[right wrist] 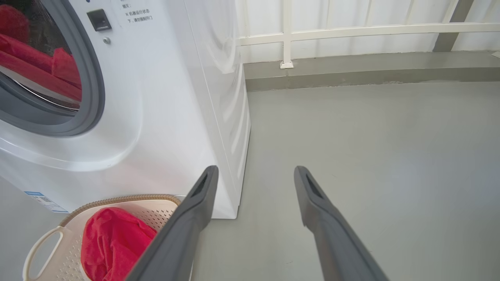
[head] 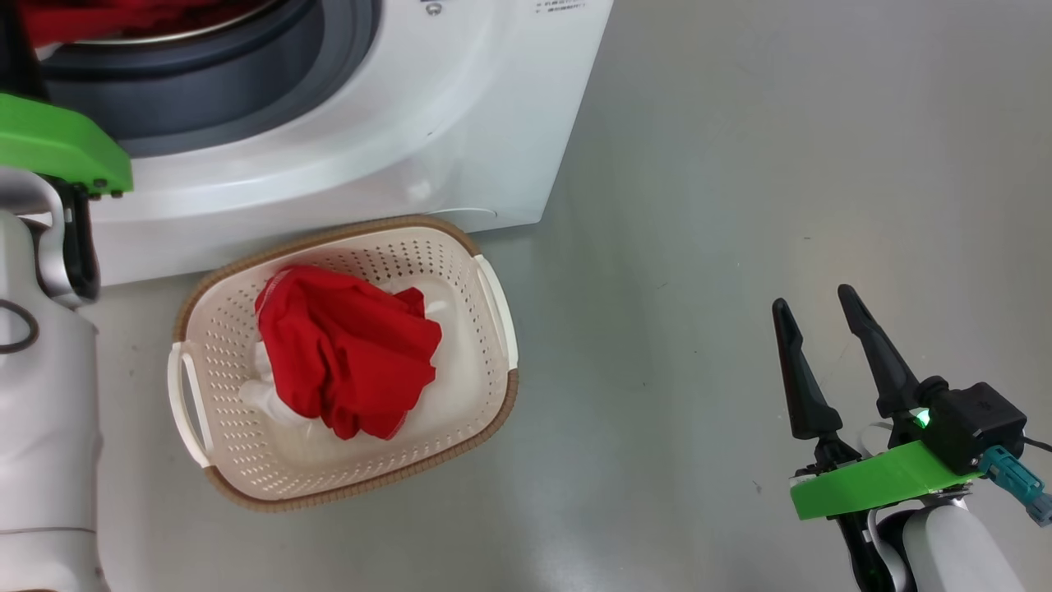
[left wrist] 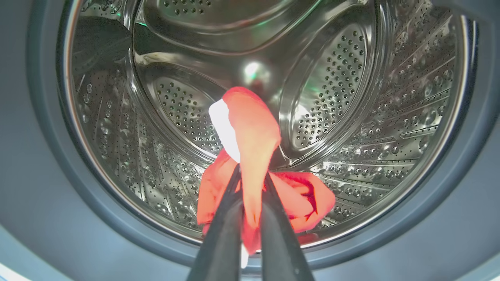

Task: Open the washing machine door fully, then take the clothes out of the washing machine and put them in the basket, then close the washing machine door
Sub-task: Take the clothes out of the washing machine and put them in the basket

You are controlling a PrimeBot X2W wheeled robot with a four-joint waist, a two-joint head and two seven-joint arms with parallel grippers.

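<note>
**Status: Left Gripper Pinching a Garment Inside the Drum; Right Gripper Spread Over the Floor**

The grey floor (right wrist: 371, 136) is carrying all the items. Its far edge is running along a low kerb with a white railing (right wrist: 351, 31).

The washing machine (head: 370, 123) is standing on the floor with its round opening exposed. The grey gasket (left wrist: 39, 156) is ringing the perforated steel drum (left wrist: 332, 78).

The basket (head: 493, 329) is sitting on the floor just in front of the machine's base, near the machine's front corner. A red garment (head: 345, 353) is lying bunched in the middle of the basket, over some white fabric.

A second red garment (left wrist: 254, 128), with a white patch, is hanging inside the drum. Its lower folds are resting on the bottom of the drum.

The left forearm (head: 41, 395) is reaching up into the opening. The left gripper (left wrist: 253, 173) is pinching the second red garment, with both fingers pressed against the cloth.

The right gripper (head: 812, 298) is hovering over bare floor, well apart from the basket. Its fingers (right wrist: 195, 203) are spread and holding nothing.
</note>
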